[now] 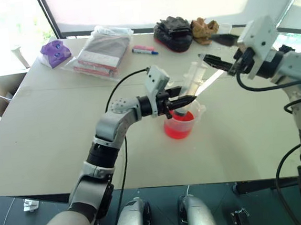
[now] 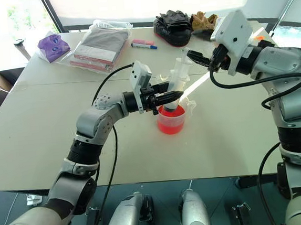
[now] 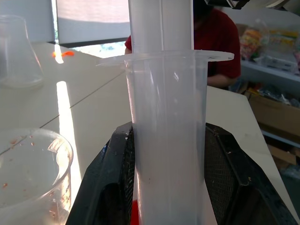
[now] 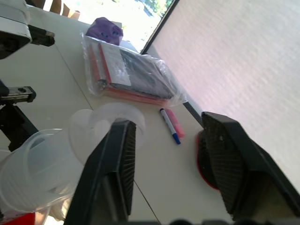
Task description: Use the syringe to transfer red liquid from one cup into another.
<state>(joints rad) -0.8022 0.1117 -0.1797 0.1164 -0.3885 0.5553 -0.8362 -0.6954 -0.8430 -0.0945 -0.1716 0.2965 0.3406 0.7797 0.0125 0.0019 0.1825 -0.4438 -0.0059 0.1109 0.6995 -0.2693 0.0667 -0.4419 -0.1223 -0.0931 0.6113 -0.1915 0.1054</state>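
We are at the drawing step — our left gripper is clamped on the syringe, which stands tip-down in the handled beaker of red liquid. Our right gripper hovers spread near the plunger — next, grasp and pull it.

The syringe is showing as frosted, translucent plastic, smooth, with a paler plunger of the same look. The handled beaker is looking like clear, glossy plastic, its red liquid glowing bright and translucent. The smaller cup is clear plastic too, flecked with red spots. The tabletop is appearing matt, smooth and pale. The fingers are looking like black matt plastic with finely ribbed pads. At the far left, a crinkled glossy plastic bag is wrapping flat packets; a dark, wrinkled cloth-like bundle is lying farther right.
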